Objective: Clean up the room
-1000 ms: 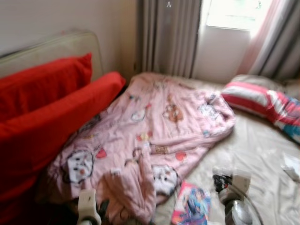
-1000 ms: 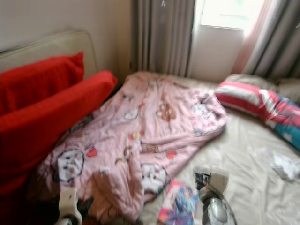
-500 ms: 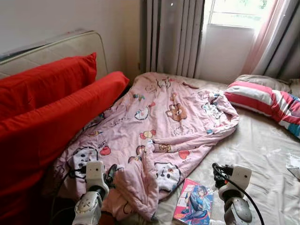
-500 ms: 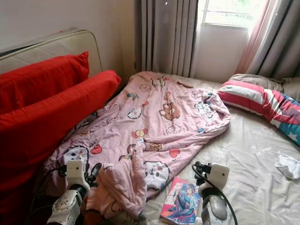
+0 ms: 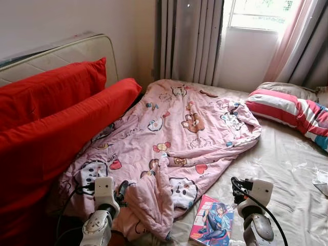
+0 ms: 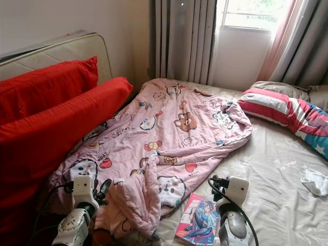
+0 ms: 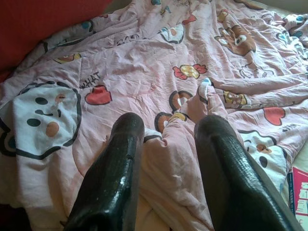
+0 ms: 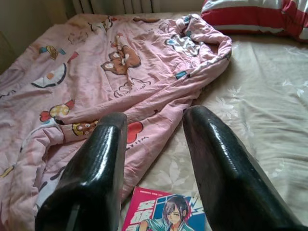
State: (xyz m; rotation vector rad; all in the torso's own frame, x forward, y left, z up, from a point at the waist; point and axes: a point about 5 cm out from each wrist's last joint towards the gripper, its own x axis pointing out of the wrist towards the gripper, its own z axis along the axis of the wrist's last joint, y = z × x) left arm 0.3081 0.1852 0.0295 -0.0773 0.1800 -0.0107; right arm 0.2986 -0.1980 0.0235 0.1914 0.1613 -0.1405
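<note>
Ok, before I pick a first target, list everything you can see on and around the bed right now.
quilt: one, pink with cartoon prints, spread rumpled across the bed.
red cushions: two, red, leaning along the robot's left side of the bed.
headboard: one, beige, behind the cushions.
striped pillow: one, red, white and blue, far right on the bed.
comic book: one, pink cover, on the sheet by the quilt's near edge.
white crumpled thing: one, right edge of the bed.
bedsheet: beige, floral.
curtains: grey, by the window.
left pincer: open, over the quilt.
right pincer: open, above the comic book.
</note>
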